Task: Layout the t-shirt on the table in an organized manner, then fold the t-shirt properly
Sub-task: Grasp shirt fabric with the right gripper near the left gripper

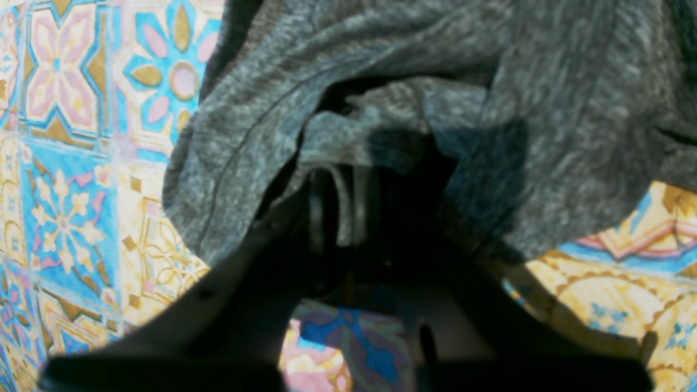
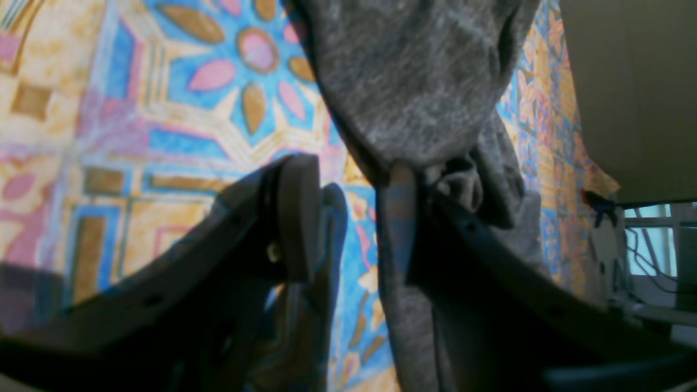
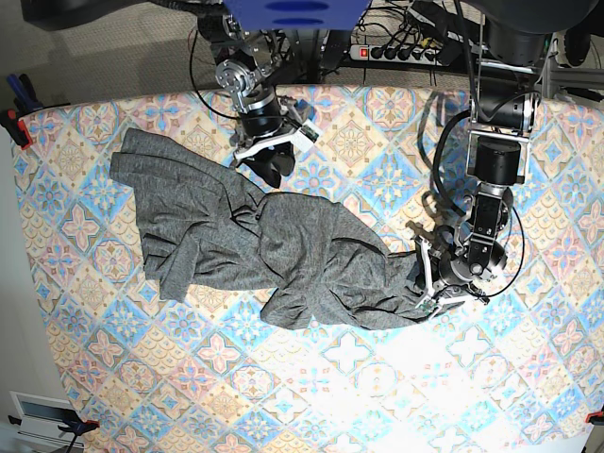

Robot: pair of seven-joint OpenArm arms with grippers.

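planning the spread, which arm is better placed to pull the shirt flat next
Left, probably. Its hand is shut on the t-shirt edge and could drag it outward across the table. The right hand is open, with no cloth on its fingers.

Tile-pattern table (image 3: pixel 528 377) w/ crumpled grey t-shirt (image 3: pixel 283 255) lying spread across its middle.

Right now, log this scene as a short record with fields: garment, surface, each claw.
garment: t-shirt, dark grey, crumpled and twisted, lying diagonally, not yet spread flat
surface: table under a pastel tile-pattern cloth
left claw: at the shirt's end nearest it in the base view, shut on bunched fabric
right claw: at the shirt's far edge, jaws apart; no cloth on either finger, no pinch visible
fold: not started
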